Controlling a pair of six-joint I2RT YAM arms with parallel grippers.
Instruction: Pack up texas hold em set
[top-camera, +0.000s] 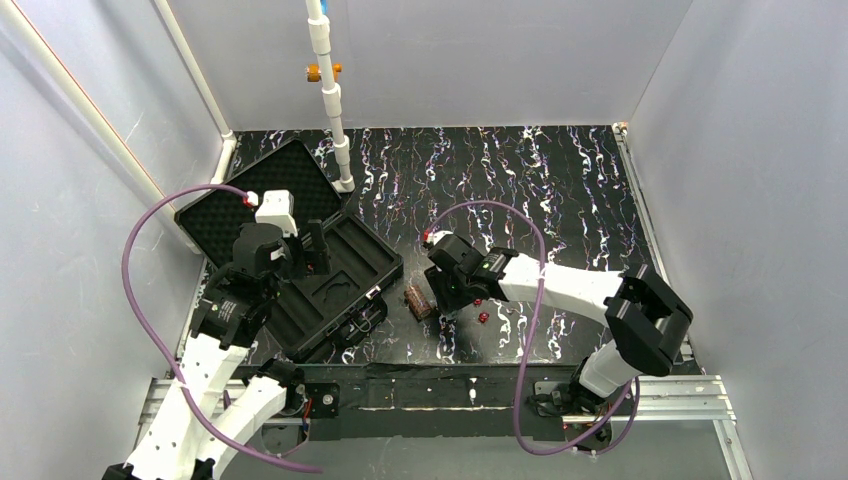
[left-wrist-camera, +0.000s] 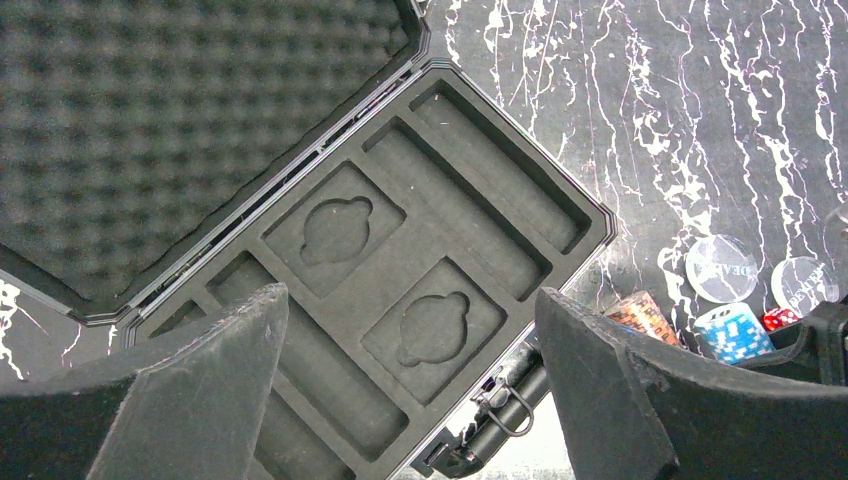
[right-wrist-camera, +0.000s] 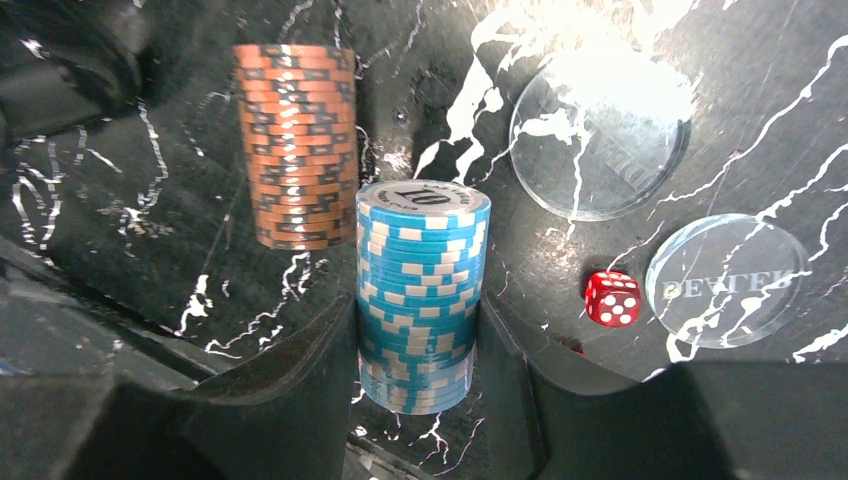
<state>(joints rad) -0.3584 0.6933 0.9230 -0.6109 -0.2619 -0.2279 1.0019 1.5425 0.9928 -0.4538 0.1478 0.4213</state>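
- Partly hidden under the left gripper (left-wrist-camera: 408, 305), the black rectangular hard case (top-camera: 350, 272) lies open along the left edge of the black, white-veined worktop (top-camera: 560, 180). Its egg-crate foam lid (top-camera: 230, 215) is laid back toward the far left corner.
- That gripper's two dark fingers (left-wrist-camera: 200, 390) stand wide apart above the tray and hold nothing. They cover the near part of the foam tray, so its compartments cannot all be counted.
- The uncovered part of the tray shows two square pockets with rounded cut-outs and two long slots along the far side.
- The right gripper (right-wrist-camera: 418, 320) is near the middle of the worktop, toward the near edge. Its jaws are drawn in narrow, pressing both sides of the one blue-and-white chip stack (right-wrist-camera: 422, 250).
- Its fingers hide the lower flanks of that stack; the top chip reads "10".
- One brown chip stack (right-wrist-camera: 297, 145) sits just beside the blue one on the case side, not touching it. It lies on its side.
- Two clear round plastic discs (right-wrist-camera: 600, 130) lie on the other side of the blue stack. Glare washes out the farther one, and the nearer one carries pale lettering that is hard to read.
- One small red die (right-wrist-camera: 612, 298) lies just beside the lettered disc. From above, two red specks can be seen there.
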